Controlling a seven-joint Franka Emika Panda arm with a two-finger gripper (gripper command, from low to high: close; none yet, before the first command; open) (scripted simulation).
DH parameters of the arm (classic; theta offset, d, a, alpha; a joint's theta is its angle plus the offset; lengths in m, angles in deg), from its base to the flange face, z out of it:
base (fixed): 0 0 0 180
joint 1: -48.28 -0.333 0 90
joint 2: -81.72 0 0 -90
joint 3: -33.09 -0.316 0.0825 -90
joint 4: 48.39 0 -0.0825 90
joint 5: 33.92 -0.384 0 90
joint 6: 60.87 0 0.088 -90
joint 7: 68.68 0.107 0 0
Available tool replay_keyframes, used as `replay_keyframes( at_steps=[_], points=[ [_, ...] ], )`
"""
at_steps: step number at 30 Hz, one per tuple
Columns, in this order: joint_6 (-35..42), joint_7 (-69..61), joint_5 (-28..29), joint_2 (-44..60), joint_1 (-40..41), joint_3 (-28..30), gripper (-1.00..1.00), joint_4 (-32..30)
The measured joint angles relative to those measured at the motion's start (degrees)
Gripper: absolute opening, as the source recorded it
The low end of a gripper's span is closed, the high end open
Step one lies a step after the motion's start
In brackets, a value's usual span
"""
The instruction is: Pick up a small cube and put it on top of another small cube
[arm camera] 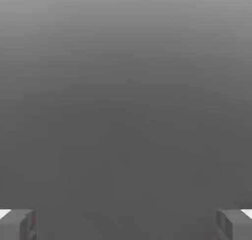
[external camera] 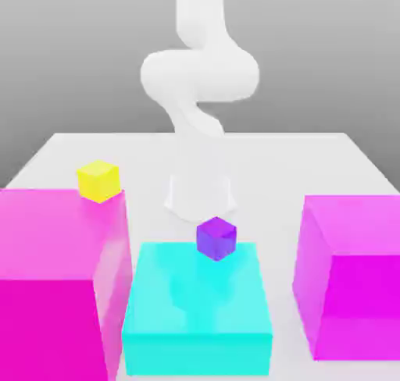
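Purple cube (external camera: 216, 238) upright on cyan block (external camera: 199, 309); yellow cube (external camera: 98, 180) apart.

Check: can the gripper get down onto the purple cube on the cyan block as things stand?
Probably yes. The purple cube sits alone near the cyan block's back edge, its top uncovered, and the gripper stands wide open, gripping nothing.

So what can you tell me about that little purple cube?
The purple cube is small, with a smooth, glossy, plastic-like look; its faces range from violet to darker purple. It rests on the far edge of the flat cyan block, turned so a corner faces the camera. The cyan block is all that touches it, and it sits just before the white arm's base.
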Motion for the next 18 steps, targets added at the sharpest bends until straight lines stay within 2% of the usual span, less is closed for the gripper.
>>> replay_keyframes(
  at_steps=[7, 18],
  points=[
    [-10.5, -15.6, 7.2, 9.2, -9.0, -6.1, 0.00, -6.4],
    [-18.6, -44.4, 9.9, 20.2, -24.5, -5.4, 0.00, -13.0]
  ],
)
